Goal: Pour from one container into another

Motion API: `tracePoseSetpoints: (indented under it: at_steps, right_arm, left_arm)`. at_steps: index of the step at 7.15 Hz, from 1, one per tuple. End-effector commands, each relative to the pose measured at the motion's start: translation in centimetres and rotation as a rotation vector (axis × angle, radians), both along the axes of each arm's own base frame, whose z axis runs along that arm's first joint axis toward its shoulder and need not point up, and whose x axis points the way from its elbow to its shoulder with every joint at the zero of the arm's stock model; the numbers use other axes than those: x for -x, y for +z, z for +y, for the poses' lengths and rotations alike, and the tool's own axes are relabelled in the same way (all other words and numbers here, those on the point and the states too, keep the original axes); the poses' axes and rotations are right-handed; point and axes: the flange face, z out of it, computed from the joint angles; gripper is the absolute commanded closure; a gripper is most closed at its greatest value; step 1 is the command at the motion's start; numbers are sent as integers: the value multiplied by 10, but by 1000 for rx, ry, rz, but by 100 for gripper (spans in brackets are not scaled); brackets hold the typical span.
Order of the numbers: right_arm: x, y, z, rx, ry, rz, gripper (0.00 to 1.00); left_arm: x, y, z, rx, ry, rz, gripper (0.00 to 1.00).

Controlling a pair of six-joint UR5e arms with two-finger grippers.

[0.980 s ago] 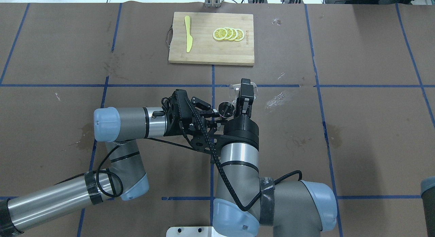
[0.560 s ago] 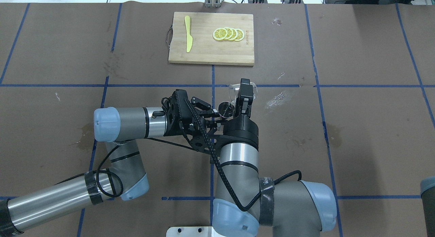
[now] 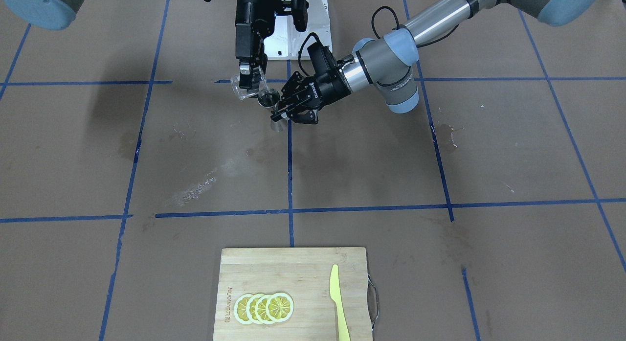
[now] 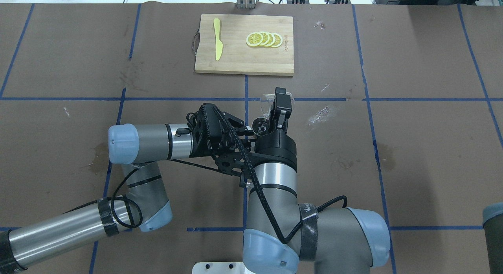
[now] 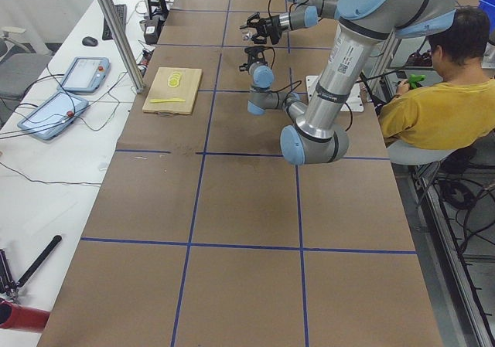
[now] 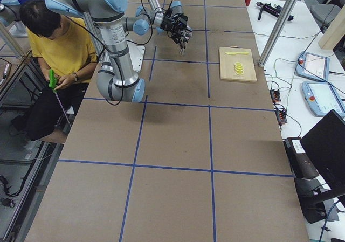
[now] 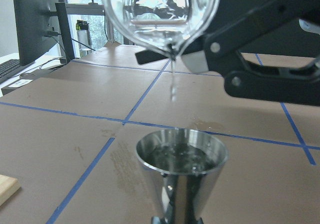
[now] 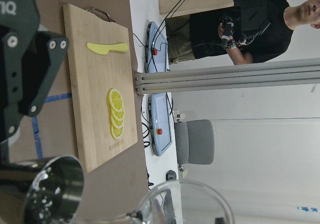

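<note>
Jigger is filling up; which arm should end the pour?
Right. Its gripper holds the tilted glass cup above the jigger, so rolling that wrist back should stop the stream. The left gripper only steadies the jigger.

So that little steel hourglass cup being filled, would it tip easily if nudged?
Probably tippy: the jigger narrows to a thin waist, with liquid from the glass cup up top. Polished steel likely feels slippery when wet. It looks rigid, so the left gripper shouldn't deform it.

Silver tubes [image 4: 59, 230], pale-blue joint caps [image 4: 123, 143], black cables [image 4: 263, 205]
</note>
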Motion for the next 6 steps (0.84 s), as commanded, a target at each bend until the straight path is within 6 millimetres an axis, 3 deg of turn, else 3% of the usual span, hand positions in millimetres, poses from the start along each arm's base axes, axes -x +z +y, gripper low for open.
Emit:
tracePoseSetpoints:
  at_steps: [1, 3, 6]
  right_arm:
    - [-11, -10, -9, 25, -34, -193, 100]
    - [-26, 26, -26, 27, -16, -248, 100]
    - [-55, 31, -67, 40, 48, -281, 100]
  left_arm:
    - [1, 0, -1, 0, -2, 0, 100]
    - [2, 0, -1, 0, -2, 0, 100]
    - [7, 3, -2, -2, -5, 5, 100]
